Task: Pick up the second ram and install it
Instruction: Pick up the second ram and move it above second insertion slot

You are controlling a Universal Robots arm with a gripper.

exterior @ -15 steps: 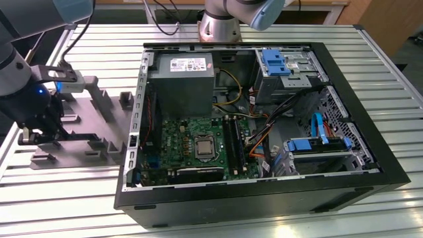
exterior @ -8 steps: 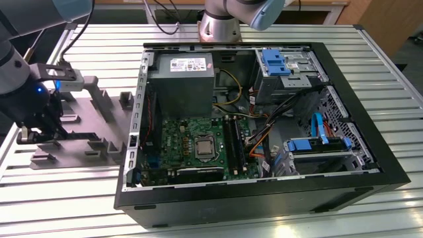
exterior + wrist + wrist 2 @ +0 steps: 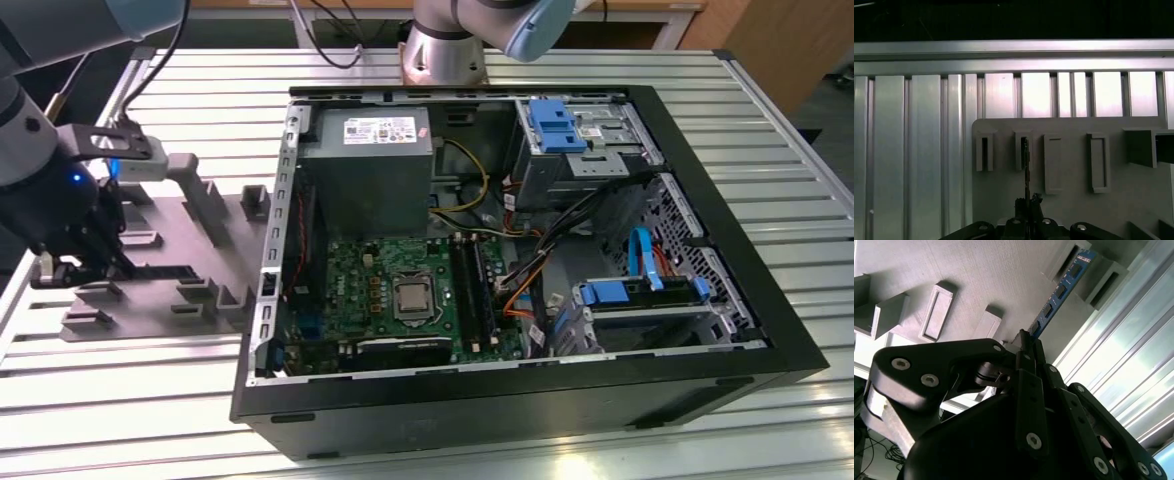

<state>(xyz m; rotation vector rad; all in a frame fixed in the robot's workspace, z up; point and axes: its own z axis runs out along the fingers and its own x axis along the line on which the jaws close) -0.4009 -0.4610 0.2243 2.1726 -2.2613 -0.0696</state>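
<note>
The second ram [image 3: 1061,290] is a thin blue-green board with dark chips, seen edge-on in the first wrist view [image 3: 1026,170]. My gripper [image 3: 1026,340] is shut on its near end, and its far end is free above the grey plastic holder [image 3: 979,275]. In the exterior view the gripper [image 3: 80,265] hangs low over the holder [image 3: 174,290] at the exterior view's left, beside the open computer case. The green motherboard [image 3: 387,285] with its long black memory slots [image 3: 467,280] lies inside the case.
The black computer case [image 3: 534,405] lies open on the ribbed aluminium table [image 3: 134,400], with a power supply [image 3: 367,170], drive cages [image 3: 581,140] and loose cables inside. The holder [image 3: 1069,170] has several upright posts around the gripper [image 3: 1026,205]. The arm's base [image 3: 447,50] stands behind the case.
</note>
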